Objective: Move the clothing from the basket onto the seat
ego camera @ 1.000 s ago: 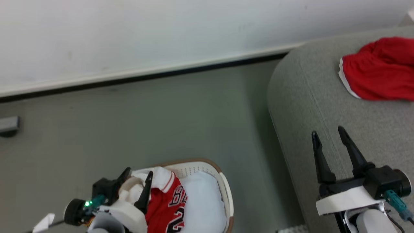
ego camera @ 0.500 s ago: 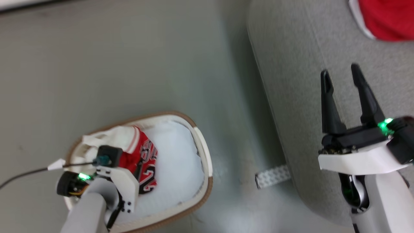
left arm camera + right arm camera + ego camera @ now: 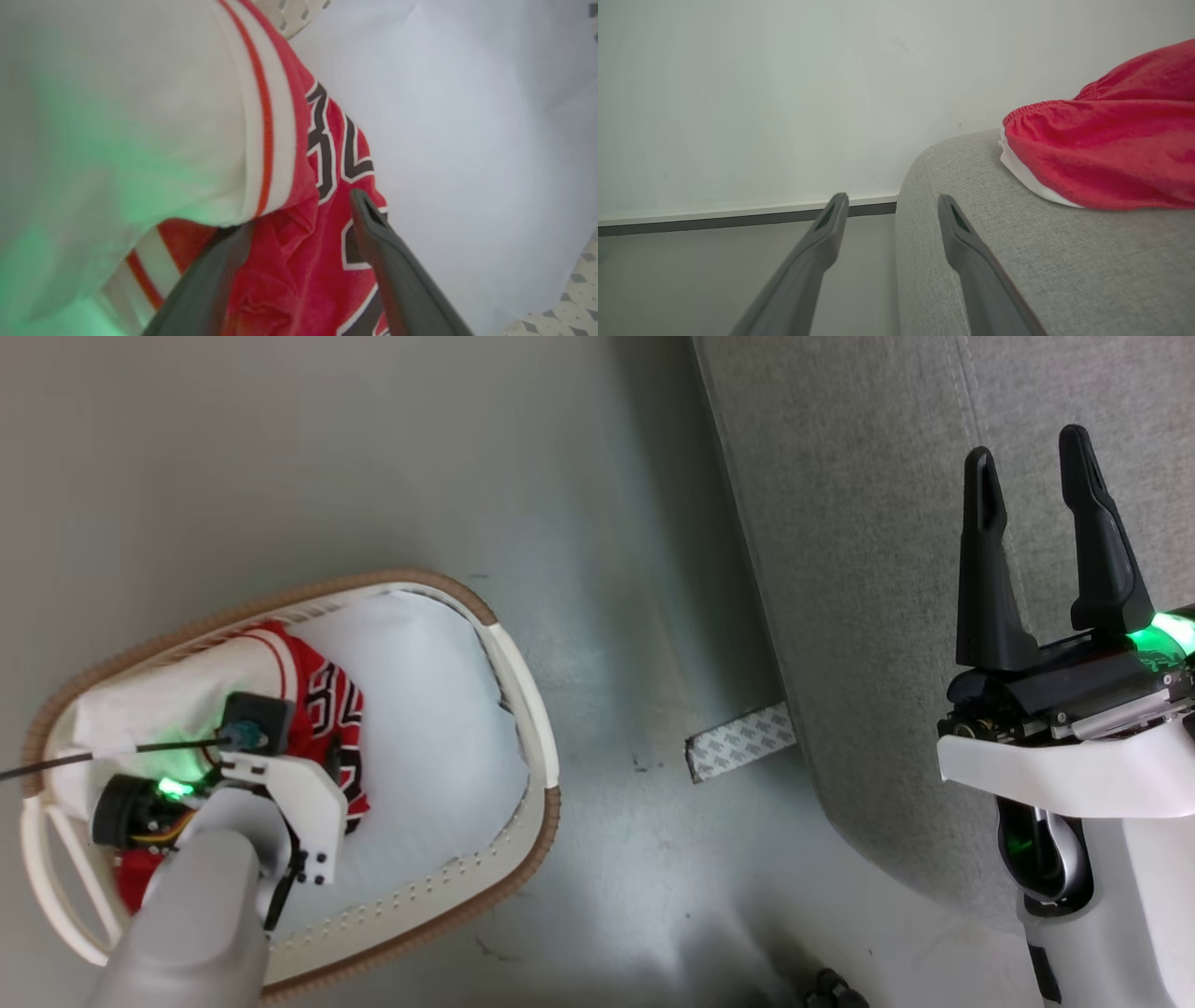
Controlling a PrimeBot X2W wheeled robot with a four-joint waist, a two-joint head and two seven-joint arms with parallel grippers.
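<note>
Here's the jersey (image 3: 322, 714): red, white trim with a thin red stripe, black-and-white lettering, crumpled in the left half of the basket (image 3: 527, 700) beside the white padding (image 3: 420, 728). Another red garment (image 3: 1101, 149) with a white hem lies on the seat (image 3: 868, 569), which stands right of the basket. My left arm reaches down into the basket, wrist right over the jersey. My left gripper (image 3: 302, 212) is spread wide, fingers pushed into the cloth, a red fold bunched between them, one tip tucked under the white trim, nothing clamped. My right gripper (image 3: 1027, 443) hangs well right of the basket, above the seat, fingers apart and empty
</note>
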